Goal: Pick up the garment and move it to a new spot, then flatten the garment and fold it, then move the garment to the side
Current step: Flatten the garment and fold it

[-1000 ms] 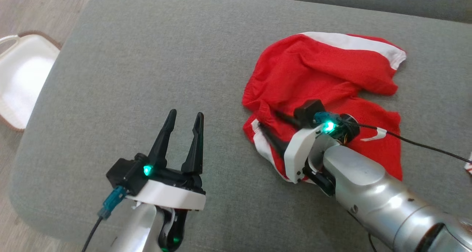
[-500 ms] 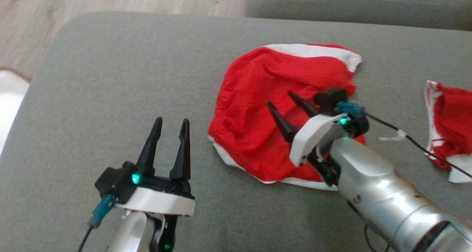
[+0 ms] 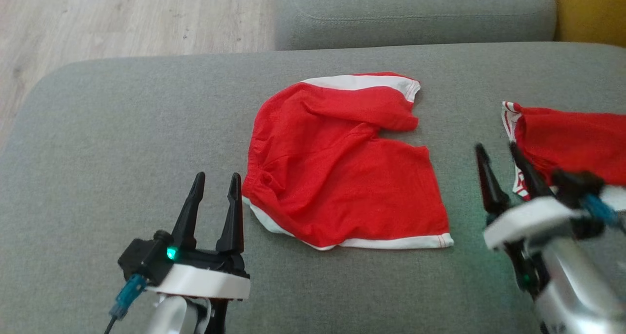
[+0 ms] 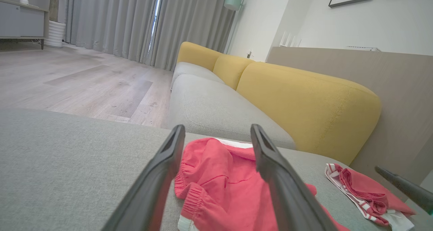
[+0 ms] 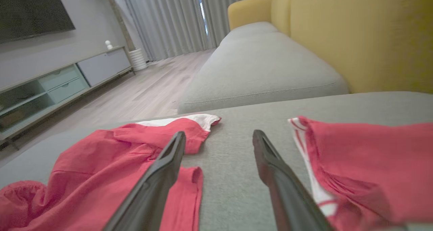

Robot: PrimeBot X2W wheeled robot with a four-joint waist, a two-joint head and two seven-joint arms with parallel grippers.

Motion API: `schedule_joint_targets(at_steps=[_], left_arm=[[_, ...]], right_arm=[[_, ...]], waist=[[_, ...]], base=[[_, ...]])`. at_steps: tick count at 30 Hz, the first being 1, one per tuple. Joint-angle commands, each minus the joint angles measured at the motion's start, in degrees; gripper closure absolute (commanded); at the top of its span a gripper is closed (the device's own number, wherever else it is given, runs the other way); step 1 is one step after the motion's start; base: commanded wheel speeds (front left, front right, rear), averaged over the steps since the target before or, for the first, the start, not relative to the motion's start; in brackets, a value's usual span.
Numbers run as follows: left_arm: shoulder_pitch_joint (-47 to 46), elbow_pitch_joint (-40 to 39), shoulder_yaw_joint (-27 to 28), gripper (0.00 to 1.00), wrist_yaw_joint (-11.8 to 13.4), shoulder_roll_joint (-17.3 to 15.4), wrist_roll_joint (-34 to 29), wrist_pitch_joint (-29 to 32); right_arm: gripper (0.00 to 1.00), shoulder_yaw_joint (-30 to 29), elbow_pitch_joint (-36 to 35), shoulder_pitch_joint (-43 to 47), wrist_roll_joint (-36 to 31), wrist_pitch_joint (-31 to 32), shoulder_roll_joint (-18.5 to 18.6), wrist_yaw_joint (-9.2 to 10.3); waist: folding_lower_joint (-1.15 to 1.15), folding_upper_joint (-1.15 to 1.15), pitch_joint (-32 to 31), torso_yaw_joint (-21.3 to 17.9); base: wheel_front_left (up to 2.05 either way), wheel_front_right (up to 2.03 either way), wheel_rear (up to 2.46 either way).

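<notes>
Red shorts (image 3: 337, 177), white-trimmed, lying rumpled mid-seat on grey sofa cushion (image 3: 122, 119); waistband left, both legs pointing right, long axis left to right; left gripper (image 3: 217, 176) just beside waistband, jaws apart, empty; right gripper (image 3: 497, 147) right of hems, jaws apart, empty, near second red garment (image 3: 572, 138).

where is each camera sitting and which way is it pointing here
Head view: on the robot's head, looking forward and down at the grey cushion and red shorts; left gripper and right gripper show, both open.
Left wrist view: on the left wrist, looking low along its own fingers across the shorts toward the yellow backrest.
Right wrist view: on the right wrist, looking along its own fingers between the shorts and a second red garment.
Shared: all three views show both garments.
</notes>
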State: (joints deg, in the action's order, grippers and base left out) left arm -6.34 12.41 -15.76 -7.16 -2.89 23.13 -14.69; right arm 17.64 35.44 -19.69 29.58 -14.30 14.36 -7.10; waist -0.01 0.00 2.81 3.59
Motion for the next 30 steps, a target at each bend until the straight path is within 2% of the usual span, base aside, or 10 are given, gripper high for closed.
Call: schedule_joint_targets(at_steps=[1,5,9,17,25,30], left_arm=[[-1.30,-2.20,2.18,0.00,-0.33,-0.25,-0.46,-0.31],[-0.83,-2.08,1.89,0.00,-0.33,-0.24,-0.51,-0.31],[-0.79,-1.64,1.23,0.00,-0.33,-0.32,-0.49,-0.31],[-1.34,2.14,-0.46,0.00,-0.33,-1.95,-0.62,-0.31],[-7.63,12.50,-4.64,0.00,-0.33,-6.98,-2.57,3.65],[-12.62,16.68,-8.17,0.00,-0.33,-9.71,-1.22,4.81]], right_arm=[[0.00,0.19,-2.34,-0.02,-0.99,-0.69,-0.76,-0.39],[0.00,-9.22,-11.60,10.02,-9.54,-0.69,-5.94,-0.39],[0.00,-14.19,-16.47,16.82,-15.48,-0.69,-9.52,-0.39],[0.00,-14.24,-19.49,18.94,-18.71,-0.30,-11.31,-0.39],[0.00,-13.46,-21.06,17.44,-18.50,0.53,-11.46,-0.39],[0.00,-13.15,-21.59,16.28,-18.30,0.77,-11.47,-0.39]], waist=[[0.01,0.00,-0.06,-0.14],[0.01,0.00,-0.12,-0.45],[0.01,0.00,-0.04,-0.25],[0.01,0.00,0.89,-0.21],[0.01,0.00,3.62,-0.84],[0.01,0.00,5.70,-1.53]], base=[[0.00,0.00,0.00],[0.00,0.00,0.00],[0.00,0.00,0.00],[0.00,0.00,0.00],[0.00,0.00,0.00],[0.00,0.00,0.00]])
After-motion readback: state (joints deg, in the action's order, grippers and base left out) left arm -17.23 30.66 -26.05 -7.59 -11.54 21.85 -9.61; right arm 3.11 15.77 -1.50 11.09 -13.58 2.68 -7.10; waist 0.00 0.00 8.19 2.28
